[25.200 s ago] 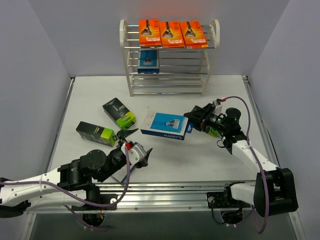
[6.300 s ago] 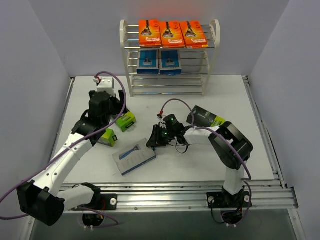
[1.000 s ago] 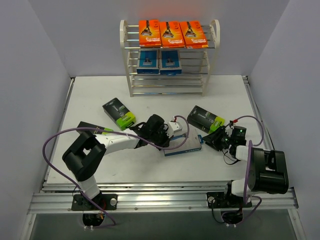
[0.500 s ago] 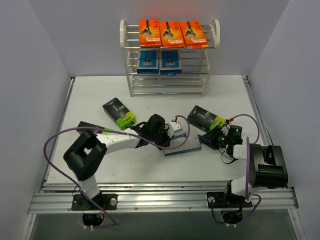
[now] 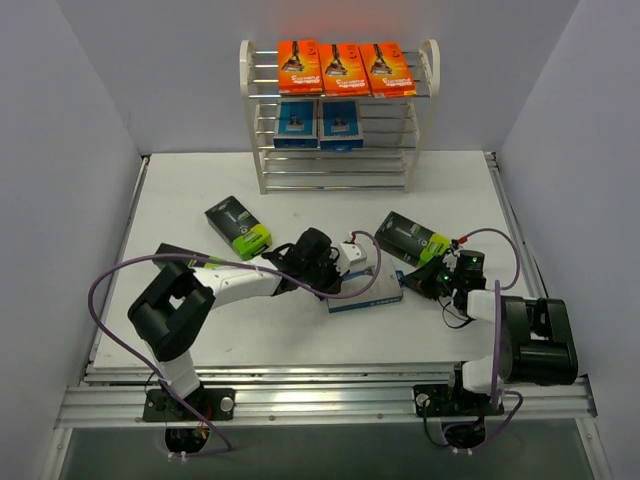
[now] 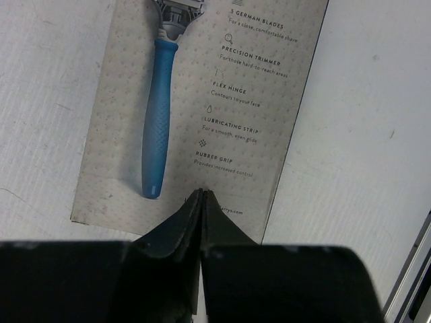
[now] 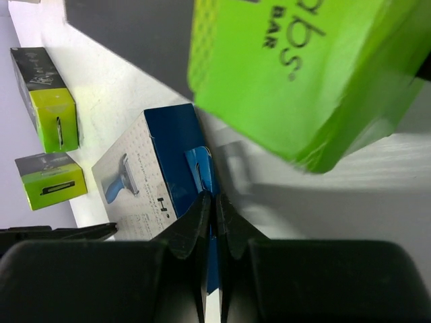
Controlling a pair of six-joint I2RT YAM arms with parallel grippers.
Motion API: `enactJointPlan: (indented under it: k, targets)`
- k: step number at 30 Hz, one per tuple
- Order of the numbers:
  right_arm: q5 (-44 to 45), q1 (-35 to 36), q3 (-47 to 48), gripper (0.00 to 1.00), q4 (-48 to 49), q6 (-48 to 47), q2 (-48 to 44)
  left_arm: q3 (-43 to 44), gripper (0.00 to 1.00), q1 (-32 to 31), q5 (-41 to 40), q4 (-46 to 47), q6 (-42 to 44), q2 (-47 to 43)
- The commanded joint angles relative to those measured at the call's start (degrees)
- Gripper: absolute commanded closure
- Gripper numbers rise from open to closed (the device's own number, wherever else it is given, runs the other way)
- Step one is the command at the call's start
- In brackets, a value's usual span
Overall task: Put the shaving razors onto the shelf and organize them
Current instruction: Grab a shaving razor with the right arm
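third blue pack (image 5: 375, 292) is flat on the table (image 5: 330, 205), mid-front, lying between the two arms and well short of the shelf (image 5: 433, 70). left gripper (image 6: 202, 196) is pinched shut on nothing, tips over the near short end of the pack, printed back facing up. the pack's long axis runs straight away from those tips. touching the card or just above it, can't tell. right gripper (image 7: 210, 200) is also closed, but on the pack's thin blue hang tab, nose at the pack's opposite end, against its blue side wall by the look of it, with a green box (image 7: 296, 74) close beside. from above, the pack's length lies roughly left to right with one gripper at each end, so neither is clearly nearer. my read: the left's shut jaws can only nudge here, but the right's can lift the pack by the tab. on the second tier the shelved packs (image 5: 340, 120) leave a gap to their right, the likely home.
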Motion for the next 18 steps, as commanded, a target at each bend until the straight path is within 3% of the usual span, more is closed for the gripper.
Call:
enactJointPlan:
  k: [1,2,5,7,10,18]
  targets:
    - [0.6,0.6,3.1,1.00,-6.5,-0.6,-5.0,2.6,0.89,-0.5,0.5,-3.0,-0.2,-0.7]
    - [0.7,0.7,3.6,1.00,-7.6,-0.8,-5.8,3.1,0.84,-0.5,0.2,-3.4,-0.5,-1.6]
    - [-0.6,1.0,5.8,1.00,-10.0,-0.8,-9.2,2.8,0.51,-0.5,-0.1,-3.6,-0.5,-4.9]
    - [-1.4,1.5,7.4,1.00,-12.9,-2.2,-10.4,2.5,0.39,-0.5,-0.4,-3.6,-0.5,-6.8]
    - [-1.6,2.4,11.5,1.00,-18.2,-5.3,-13.1,1.8,0.30,-0.5,-0.2,-3.4,-0.4,-10.9]
    - [-0.5,8.1,21.9,1.00,-27.7,-10.3,-16.5,0.4,0.20,0.0,6.5,-4.5,1.2,-22.1]
